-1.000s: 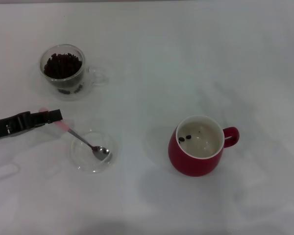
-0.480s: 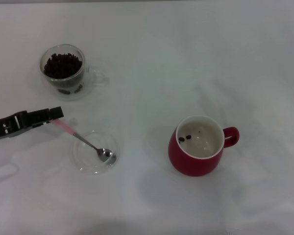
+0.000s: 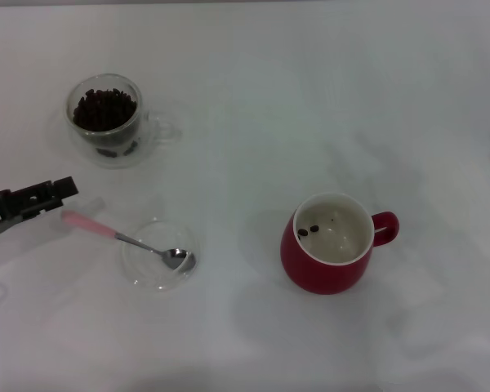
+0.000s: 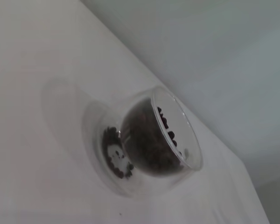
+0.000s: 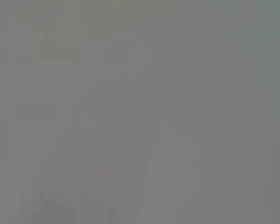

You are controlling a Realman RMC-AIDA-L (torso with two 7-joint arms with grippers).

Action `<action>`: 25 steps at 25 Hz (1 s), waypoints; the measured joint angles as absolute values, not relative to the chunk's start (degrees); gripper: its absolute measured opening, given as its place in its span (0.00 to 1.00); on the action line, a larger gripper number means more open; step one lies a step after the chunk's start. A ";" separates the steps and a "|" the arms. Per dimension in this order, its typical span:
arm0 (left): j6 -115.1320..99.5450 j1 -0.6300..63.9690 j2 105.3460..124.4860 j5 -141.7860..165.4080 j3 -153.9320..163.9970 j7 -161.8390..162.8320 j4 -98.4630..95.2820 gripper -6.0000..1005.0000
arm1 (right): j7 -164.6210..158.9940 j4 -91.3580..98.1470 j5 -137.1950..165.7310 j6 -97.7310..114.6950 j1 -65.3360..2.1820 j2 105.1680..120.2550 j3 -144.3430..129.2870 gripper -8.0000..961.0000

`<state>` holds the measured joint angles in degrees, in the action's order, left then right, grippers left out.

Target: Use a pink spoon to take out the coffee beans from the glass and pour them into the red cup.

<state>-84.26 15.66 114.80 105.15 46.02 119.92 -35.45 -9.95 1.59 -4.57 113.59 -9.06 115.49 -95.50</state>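
The pink spoon [image 3: 122, 238] lies free, its metal bowl resting in a flat clear glass saucer [image 3: 140, 276] and its pink handle out on the table. My left gripper [image 3: 65, 189] is open and empty, just left of and apart from the handle's end. The glass [image 3: 106, 118] at the back left holds a heap of coffee beans [image 3: 104, 109]. The glass [image 4: 177, 135] and its beans [image 4: 151, 149] also show close up in the left wrist view. The red cup [image 3: 331, 273] stands at the right with two beans [image 3: 308, 231] inside. My right gripper is out of view.
The white table [image 3: 253, 106] spreads all around the vessels. The cup's handle [image 3: 385, 228] points right. The glass's clear handle [image 3: 165, 128] points right too. The right wrist view shows only plain grey.
My left gripper let go of the spoon and drew back to the left. The spoon's handle dropped onto the table, and its bowl stayed in the saucer.
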 joint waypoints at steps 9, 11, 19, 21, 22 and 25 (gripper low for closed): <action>-85.66 14.08 113.33 103.13 44.79 116.61 -36.01 0.61 | -9.79 1.58 -4.57 114.04 -9.14 115.40 -95.67 0.56; -86.99 13.79 112.77 102.08 43.28 114.33 -36.06 0.61 | -9.80 1.58 -4.57 114.12 -9.14 115.40 -95.69 0.56; -93.62 12.92 113.36 99.84 31.77 98.81 -41.56 0.61 | -9.98 1.58 -4.58 114.26 -8.97 115.44 -95.49 0.56; -93.63 12.41 114.45 97.83 27.92 90.30 -41.92 0.62 | -9.99 1.58 -4.58 114.26 -8.93 115.49 -95.52 0.56; -93.63 12.41 114.45 97.83 27.92 90.30 -41.92 0.62 | -9.99 1.58 -4.58 114.26 -8.89 115.52 -95.55 0.56; -92.95 12.06 116.18 97.20 23.14 80.52 -41.58 0.62 | -10.39 1.58 -4.58 114.27 -8.81 115.63 -95.53 0.56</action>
<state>-92.95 12.06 116.18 97.20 23.14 80.52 -41.58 -10.39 1.58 -4.58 114.27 -8.81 115.63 -95.53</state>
